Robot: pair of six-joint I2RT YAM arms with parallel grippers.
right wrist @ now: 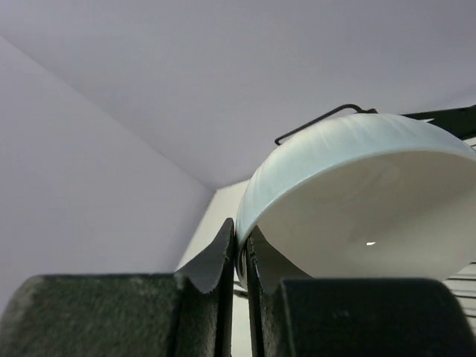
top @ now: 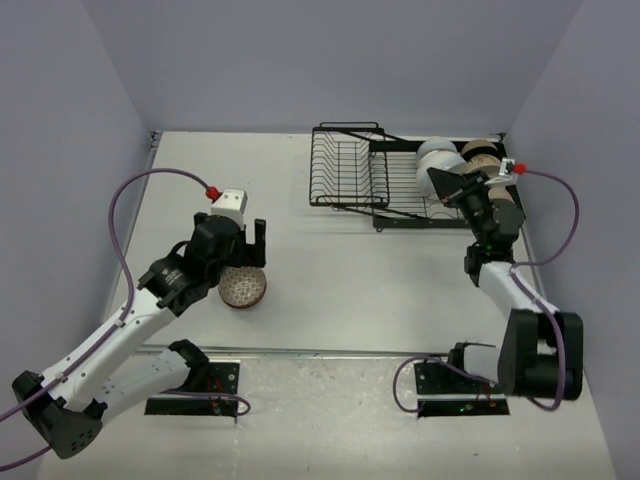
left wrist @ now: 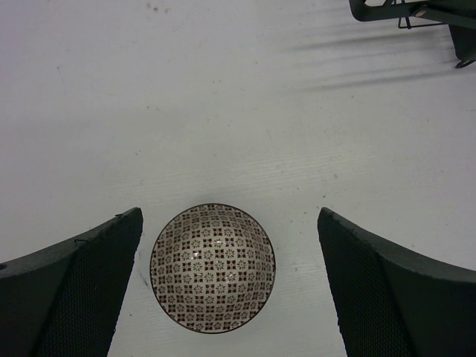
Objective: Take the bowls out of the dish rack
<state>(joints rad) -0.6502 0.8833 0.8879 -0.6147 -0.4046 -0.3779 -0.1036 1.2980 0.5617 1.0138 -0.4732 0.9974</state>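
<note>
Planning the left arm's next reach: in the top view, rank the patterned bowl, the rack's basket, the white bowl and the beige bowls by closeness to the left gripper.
From the left gripper:
1. patterned bowl, on the table right under it.
2. basket, far centre.
3. white bowl, right of the basket.
4. beige bowls, far-right end.

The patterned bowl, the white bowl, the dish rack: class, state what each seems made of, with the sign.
Patterned bowl: probably glazed ceramic; glossy printed inside.
White bowl: likely glazed ceramic; smooth sheen, small glint, faint ribs outside.
Dish rack: thin black wire, likely coated metal.
</note>
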